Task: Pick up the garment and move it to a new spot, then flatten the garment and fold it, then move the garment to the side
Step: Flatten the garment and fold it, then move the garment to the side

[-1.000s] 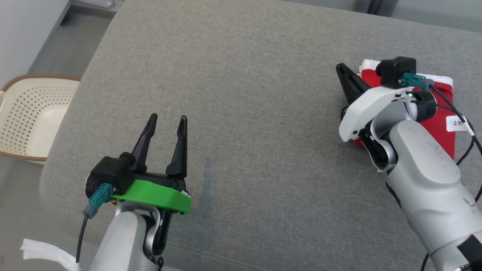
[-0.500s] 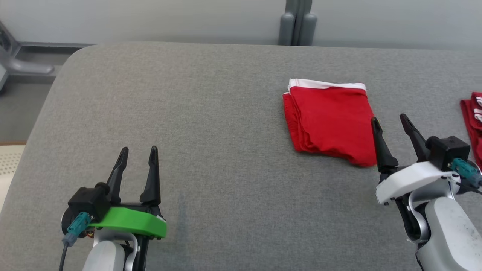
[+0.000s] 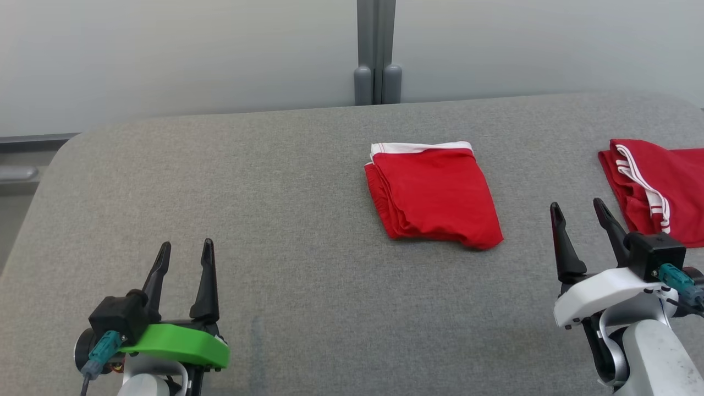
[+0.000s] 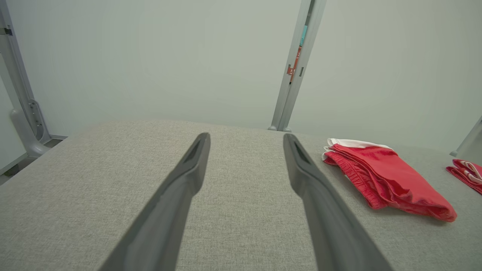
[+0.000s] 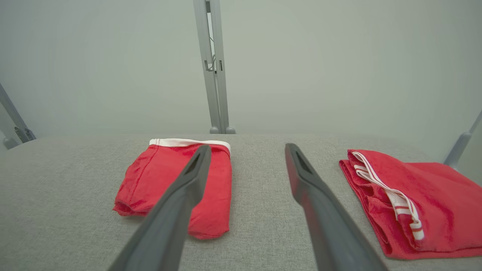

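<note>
Two red garments on one grey surface (image 3: 275, 192): folded garment (image 3: 434, 201) toward the far edge, striped garment (image 3: 660, 192) at the right edge. Two grippers: left gripper (image 3: 185, 248), right gripper (image 3: 577, 208). One grey post (image 3: 377, 55).

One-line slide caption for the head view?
Open, empty left hand and right hand; folded red shorts on grey cushion, second red garment at right edge.

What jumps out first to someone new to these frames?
A folded red garment with a white band lies mid-right on the grey cushion; a second red garment with white stripes lies at the right edge. The left end effector, on a green mount, and the right end effector stand open and empty at the lower corners.
</note>
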Robot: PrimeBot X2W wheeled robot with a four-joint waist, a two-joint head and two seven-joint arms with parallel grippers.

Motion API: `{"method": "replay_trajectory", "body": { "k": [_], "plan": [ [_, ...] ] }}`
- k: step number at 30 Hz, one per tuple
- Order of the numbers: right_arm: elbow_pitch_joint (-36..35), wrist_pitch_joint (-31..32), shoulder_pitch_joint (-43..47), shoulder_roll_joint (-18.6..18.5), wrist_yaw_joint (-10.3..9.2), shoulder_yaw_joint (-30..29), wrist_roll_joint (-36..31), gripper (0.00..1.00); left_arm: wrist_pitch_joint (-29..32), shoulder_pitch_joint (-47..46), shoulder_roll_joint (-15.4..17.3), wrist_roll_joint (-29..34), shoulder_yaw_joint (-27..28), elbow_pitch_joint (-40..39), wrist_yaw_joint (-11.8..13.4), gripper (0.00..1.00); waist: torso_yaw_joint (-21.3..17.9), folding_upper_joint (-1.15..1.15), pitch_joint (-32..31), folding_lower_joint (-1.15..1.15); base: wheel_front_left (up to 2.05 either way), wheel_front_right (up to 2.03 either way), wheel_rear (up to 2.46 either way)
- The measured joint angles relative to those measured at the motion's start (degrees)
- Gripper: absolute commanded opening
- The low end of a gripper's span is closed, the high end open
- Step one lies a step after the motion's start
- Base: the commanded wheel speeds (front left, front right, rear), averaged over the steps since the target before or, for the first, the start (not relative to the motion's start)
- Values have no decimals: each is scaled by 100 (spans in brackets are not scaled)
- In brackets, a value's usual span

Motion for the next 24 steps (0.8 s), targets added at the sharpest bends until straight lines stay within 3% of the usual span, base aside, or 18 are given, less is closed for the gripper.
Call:
{"method": "replay_trajectory", "body": {
  "k": [10, 24],
  "plan": [
    [130, 60, 103, 111, 0, 37, -16, 100, 0, -14, 7, 25, 11, 142, 0, 100, -206, 0, -151, 0, 0, 0, 0],
    [152, 58, 102, 104, 0, 101, -19, 100, -1, -10, -3, 9, 29, 111, 0, 100, -165, 0, -60, 0, 0, 0, 0]
  ]
}}
